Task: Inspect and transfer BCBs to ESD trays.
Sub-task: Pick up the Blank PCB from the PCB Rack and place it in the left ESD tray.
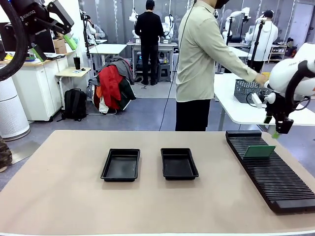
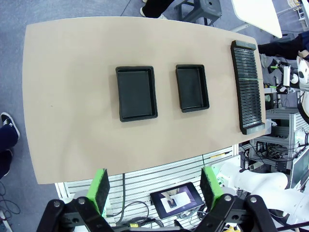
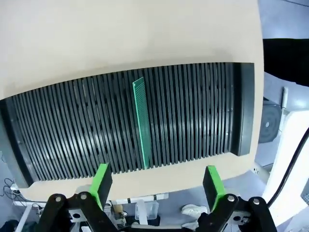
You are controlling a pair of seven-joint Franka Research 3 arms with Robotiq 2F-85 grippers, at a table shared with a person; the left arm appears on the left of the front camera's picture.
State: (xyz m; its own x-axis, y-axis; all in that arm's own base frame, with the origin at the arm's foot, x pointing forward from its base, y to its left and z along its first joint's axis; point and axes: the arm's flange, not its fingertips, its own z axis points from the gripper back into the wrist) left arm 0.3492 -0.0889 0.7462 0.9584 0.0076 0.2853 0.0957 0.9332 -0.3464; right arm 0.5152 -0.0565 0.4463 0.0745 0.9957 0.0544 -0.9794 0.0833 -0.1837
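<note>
Two empty black ESD trays [image 1: 120, 164] [image 1: 179, 163] lie side by side mid-table, also seen from above in the left wrist view [image 2: 136, 93] [image 2: 192, 88]. One green BCB [image 1: 259, 151] stands on edge in a slot of the black ribbed rack [image 1: 275, 179]. My right gripper [image 1: 277, 132] hangs open just above and behind that board. In the right wrist view its fingers [image 3: 158, 182] straddle nothing, and the BCB [image 3: 141, 123] stands below them. My left gripper [image 1: 54, 45] is raised high at the far left, open and empty [image 2: 155, 188].
A person stands at the far side, one hand on a grey mesh basket [image 1: 250, 90] on a white side table [image 1: 236, 110]. The rack [image 2: 248, 87] runs along the table's right edge. Bare tan tabletop [image 1: 69, 196] surrounds the trays.
</note>
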